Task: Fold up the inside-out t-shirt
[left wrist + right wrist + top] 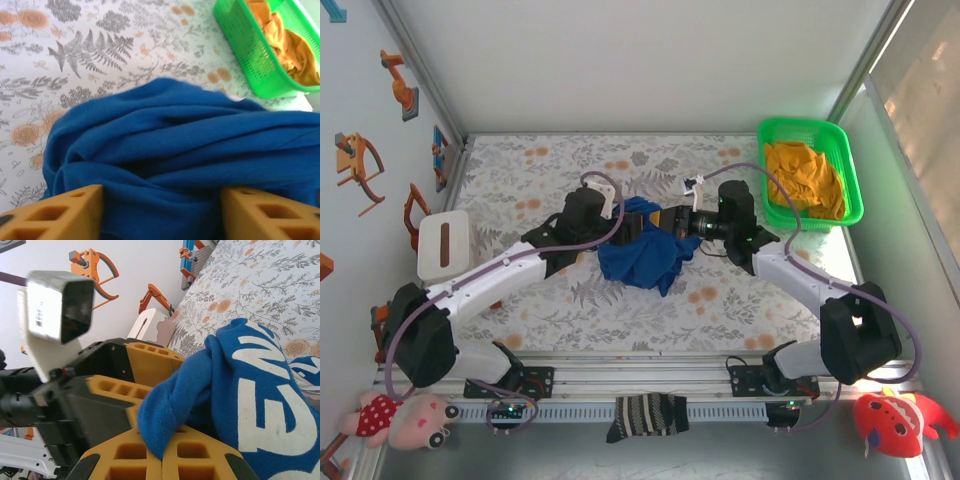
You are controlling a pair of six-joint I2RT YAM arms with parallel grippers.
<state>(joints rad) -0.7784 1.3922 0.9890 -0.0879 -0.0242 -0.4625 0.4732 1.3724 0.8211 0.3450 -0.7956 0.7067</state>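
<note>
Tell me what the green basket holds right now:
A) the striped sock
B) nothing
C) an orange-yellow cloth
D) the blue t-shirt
C: the green basket at the far right holds an orange-yellow cloth, while the blue t-shirt lies bunched in the middle and the striped sock sits at the near edge.

Floral tbl [520, 170], white walls [620, 60] w/ stickers [360, 165].
</note>
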